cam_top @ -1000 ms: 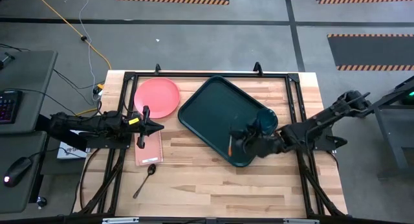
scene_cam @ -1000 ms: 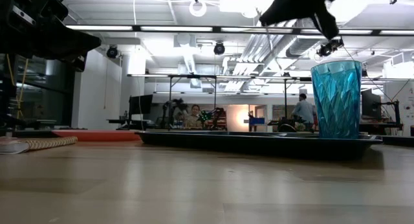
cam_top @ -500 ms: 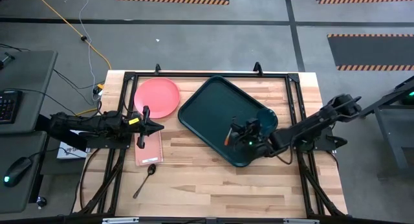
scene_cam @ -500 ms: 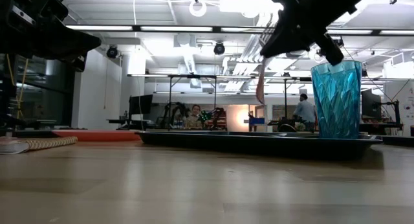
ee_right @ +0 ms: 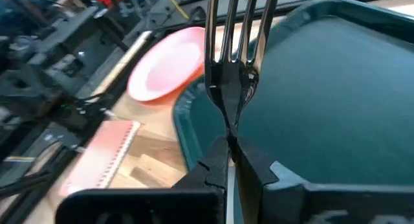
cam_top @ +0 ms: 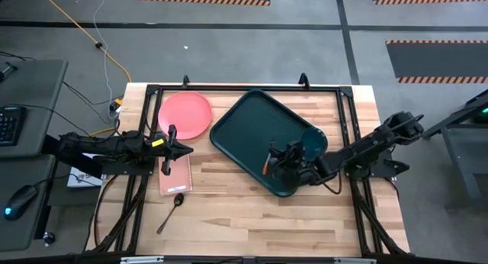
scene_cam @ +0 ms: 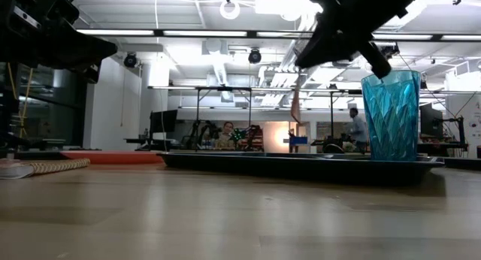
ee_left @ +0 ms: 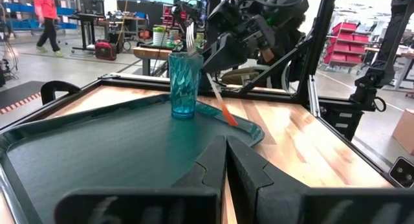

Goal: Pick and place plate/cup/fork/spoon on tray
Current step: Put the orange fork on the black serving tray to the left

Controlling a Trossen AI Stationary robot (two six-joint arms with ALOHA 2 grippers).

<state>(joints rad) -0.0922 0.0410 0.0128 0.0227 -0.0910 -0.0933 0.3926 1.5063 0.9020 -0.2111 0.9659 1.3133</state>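
Since earlier, right pincer (cam_top: 276, 159) carried the fork (ee_right: 231, 52) farther over the tray (cam_top: 244, 130), clamped at its neck; light, stiff, slippery.

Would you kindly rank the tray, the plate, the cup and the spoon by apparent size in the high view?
1. The tray, clearly the largest.
2. The plate.
3. The cup and the spoon: unsure. The spoon is longer but very slim, and the right arm partly hides the cup.
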